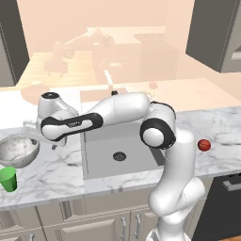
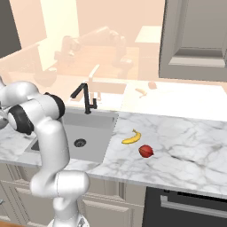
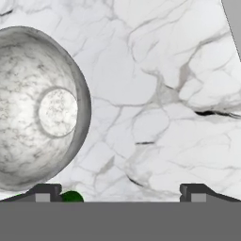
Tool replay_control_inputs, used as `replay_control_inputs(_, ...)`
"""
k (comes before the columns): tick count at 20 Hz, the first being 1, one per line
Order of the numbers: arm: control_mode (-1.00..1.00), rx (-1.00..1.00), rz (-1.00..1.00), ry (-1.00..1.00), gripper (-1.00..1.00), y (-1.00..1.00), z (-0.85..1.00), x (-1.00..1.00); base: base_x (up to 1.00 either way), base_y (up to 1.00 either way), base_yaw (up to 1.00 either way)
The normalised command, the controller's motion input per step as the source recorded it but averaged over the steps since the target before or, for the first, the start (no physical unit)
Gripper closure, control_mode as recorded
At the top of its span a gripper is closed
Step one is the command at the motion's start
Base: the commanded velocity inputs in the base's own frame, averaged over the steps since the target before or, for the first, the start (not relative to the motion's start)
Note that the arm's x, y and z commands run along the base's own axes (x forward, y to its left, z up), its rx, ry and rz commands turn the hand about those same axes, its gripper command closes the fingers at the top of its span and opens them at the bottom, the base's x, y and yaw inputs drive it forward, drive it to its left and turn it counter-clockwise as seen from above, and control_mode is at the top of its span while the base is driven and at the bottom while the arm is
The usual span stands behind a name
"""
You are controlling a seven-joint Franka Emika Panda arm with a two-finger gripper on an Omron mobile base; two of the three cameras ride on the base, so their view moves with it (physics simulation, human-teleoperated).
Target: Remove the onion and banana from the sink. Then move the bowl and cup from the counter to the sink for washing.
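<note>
The grey-white speckled bowl [image 1: 16, 150] stands on the marble counter [image 1: 56, 169] left of the sink [image 1: 117, 155], with the green cup [image 1: 8, 179] just in front of it. My gripper [image 1: 35, 134] hovers over the bowl's sink-side rim, open and holding nothing. In the hand view the bowl [image 3: 37, 108] is on the left, a sliver of the cup [image 3: 71, 196] shows by the left fingertip, and the gripper [image 3: 120, 193] stands wide. The banana [image 2: 131, 137] and the red onion [image 2: 146, 151] lie on the counter right of the sink [image 2: 80, 133].
A black faucet [image 2: 86, 97] rises behind the basin, whose round drain [image 1: 119, 156] is bare. The arm spans the sink's back edge. A dark oven front [image 2: 186, 204] sits under the counter at the right. The onion [image 1: 204, 145] rests beside the banana.
</note>
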Motion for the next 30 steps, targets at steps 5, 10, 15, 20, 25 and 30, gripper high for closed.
replay_control_inputs(5, -1.0, 0.0, -0.04, 0.0, -1.0, 0.08, -0.11, 0.07, 0.0, 0.0, 0.0)
replay_control_inputs(10, -1.0, 0.0, -0.03, 0.01, -1.0, 0.07, -0.12, 0.08, 0.0, 0.0, 0.0)
replay_control_inputs(15, -1.0, 0.0, -0.03, 0.02, -1.0, 0.08, -0.11, 0.1, 0.0, 0.0, 0.0)
replay_control_inputs(20, -1.0, 0.0, -0.01, 0.02, -1.0, 0.11, -0.08, 0.13, 0.0, 0.0, 0.0)
replay_control_inputs(25, -1.0, 0.0, 0.0, 0.04, -1.0, 0.13, -0.07, 0.13, 0.0, 0.0, 0.0)
replay_control_inputs(30, -1.0, 0.0, 0.0, 0.03, -1.0, 0.13, -0.08, 0.14, 0.0, 0.0, 0.0)
